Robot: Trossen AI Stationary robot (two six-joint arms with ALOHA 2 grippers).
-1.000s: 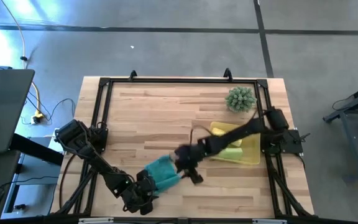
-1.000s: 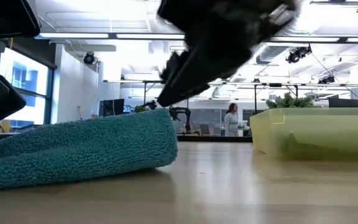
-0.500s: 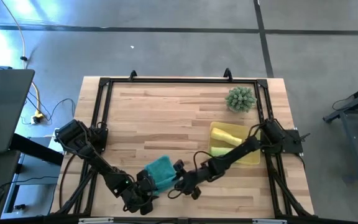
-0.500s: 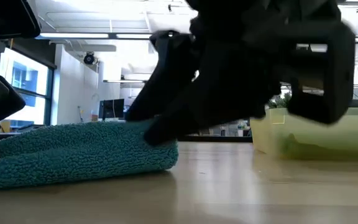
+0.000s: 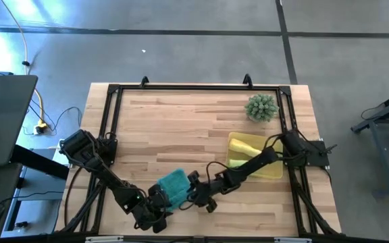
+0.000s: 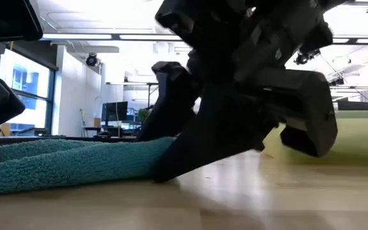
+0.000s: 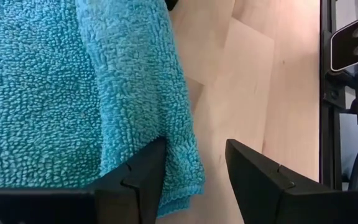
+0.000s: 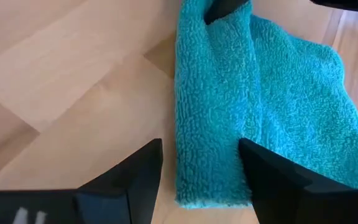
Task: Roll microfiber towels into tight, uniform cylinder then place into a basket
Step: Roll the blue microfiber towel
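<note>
Right arm (image 6: 248, 83) fills middle of low view, hiding part of basket (image 6: 363, 137). Teal towel (image 6: 62, 163) cut off at left edge there. Towels inside basket discernible from above.

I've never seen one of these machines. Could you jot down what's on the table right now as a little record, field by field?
Teal towel: loosely folded, near the table's front edge, between both grippers
Left gripper: open, fingers astride one towel edge
Right gripper: open, at the opposite towel edge
Basket: on the right, holding a yellow towel and a lime green towel
Spiky plant: behind the basket
Table: pale wood
</note>
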